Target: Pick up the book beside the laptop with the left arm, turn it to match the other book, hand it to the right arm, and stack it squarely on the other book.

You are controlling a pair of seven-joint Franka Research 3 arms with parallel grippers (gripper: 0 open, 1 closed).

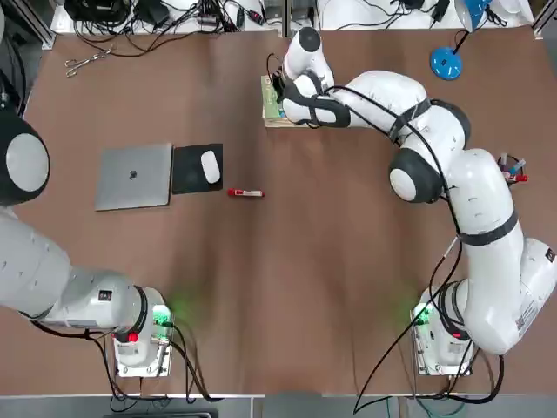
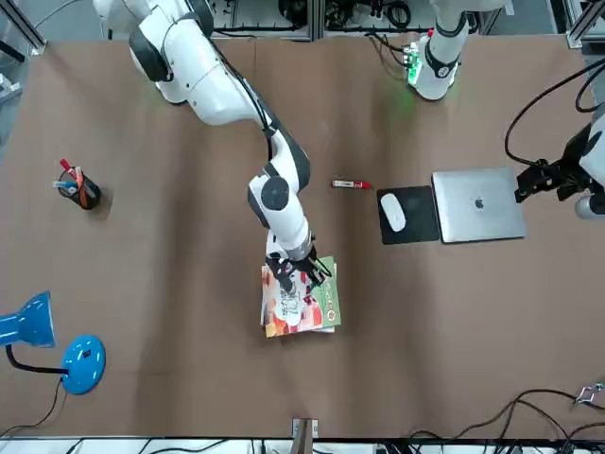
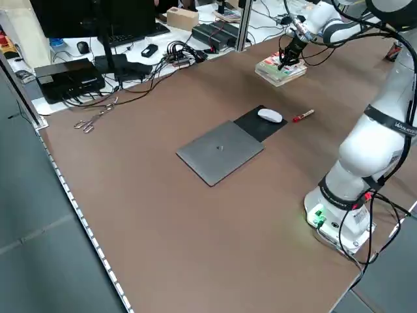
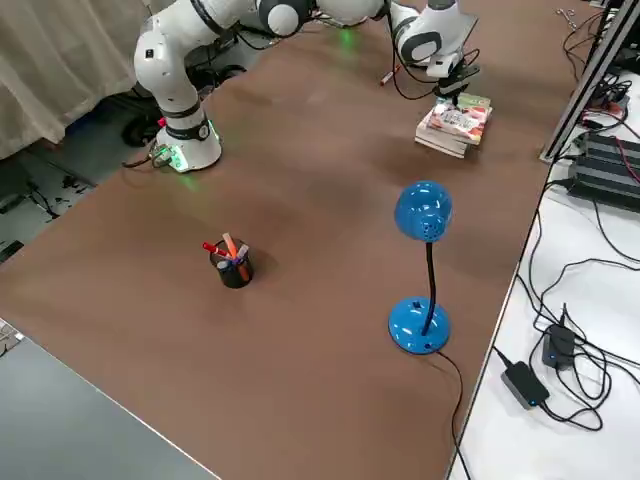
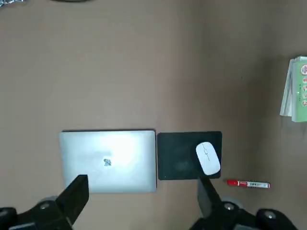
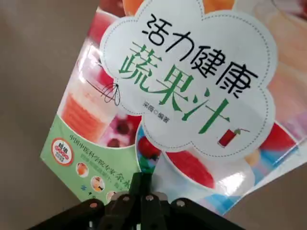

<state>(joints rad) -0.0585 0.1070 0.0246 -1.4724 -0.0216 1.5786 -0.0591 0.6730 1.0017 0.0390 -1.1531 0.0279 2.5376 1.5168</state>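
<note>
Top view shows the right arm (image 1: pixel 452 174) stretched across to the table's far edge, its right gripper (image 2: pixel 295 276) pointing down with fingers pressed together over the book (image 2: pixel 304 301) — the colourful cover with a green strip. That book lies on the other book (image 4: pixel 440 138), whose thicker pages show beneath it in the right side view; the upper cover sits slightly skewed, its corner overhanging in the front view. Whether the shut fingertips pinch the cover's edge or only touch it cannot be told from the right wrist view. The left gripper (image 5: pixel 144 191) hangs high above the laptop (image 1: pixel 134 176) with its fingers spread wide and nothing between them. Just beside the laptop lies a black mouse pad (image 1: pixel 186 170) carrying a white mouse (image 1: pixel 211 166), and a red marker (image 1: pixel 245 192) rests nearby.
</note>
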